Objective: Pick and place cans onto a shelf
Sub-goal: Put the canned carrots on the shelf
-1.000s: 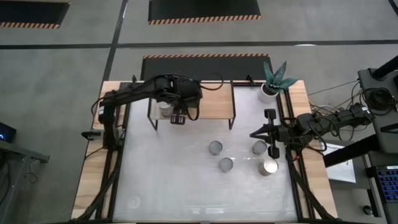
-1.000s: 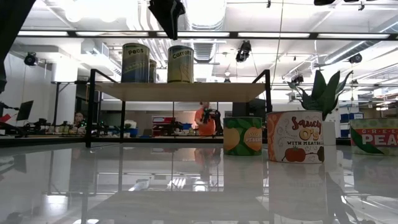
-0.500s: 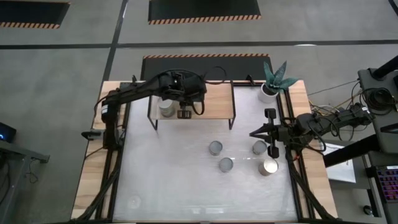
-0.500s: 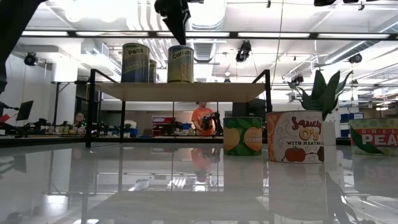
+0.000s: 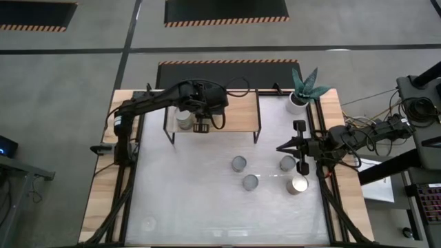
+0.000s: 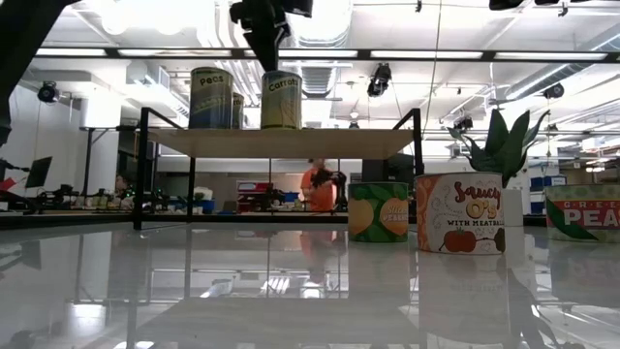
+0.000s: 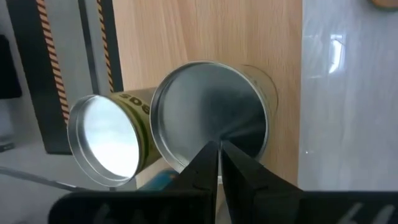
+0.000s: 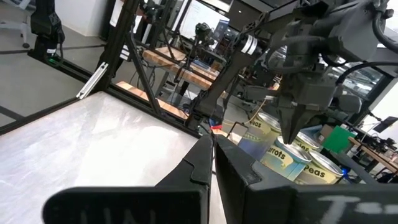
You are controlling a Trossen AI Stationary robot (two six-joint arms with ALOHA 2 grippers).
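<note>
The shelf (image 5: 238,114) stands at the table's far side, and at least three cans stand upright on its wooden top (image 6: 320,142): a "Peas" can (image 6: 210,97), a "Carrots" can (image 6: 281,100) and another behind them. My left gripper (image 6: 269,60) is shut and points down right above the Carrots can's lid (image 7: 208,112). Several more cans stand on the white table, among them one at the middle (image 5: 238,163) and one near the right (image 5: 297,184). My right gripper (image 5: 281,147) waits shut beside the right-hand cans, holding nothing. My left gripper's shut fingertips (image 7: 217,146) point down at the middle of the Carrots can's lid from above. I cannot tell whether they touch it or hover just over it. The can stands upright on the shelf.
A small white pot with a green plant (image 5: 302,91) stands at the far right corner. The shelf's right half (image 5: 241,110) is bare wood. The table's near left part (image 5: 179,200) holds nothing. A person in orange (image 6: 320,186) shows in the room behind.
My left gripper, open over the Carrots can a second ago, has shut on nothing and has drifted a little toward the table's far edge while staying above the can. The can has stayed upright on the shelf.
</note>
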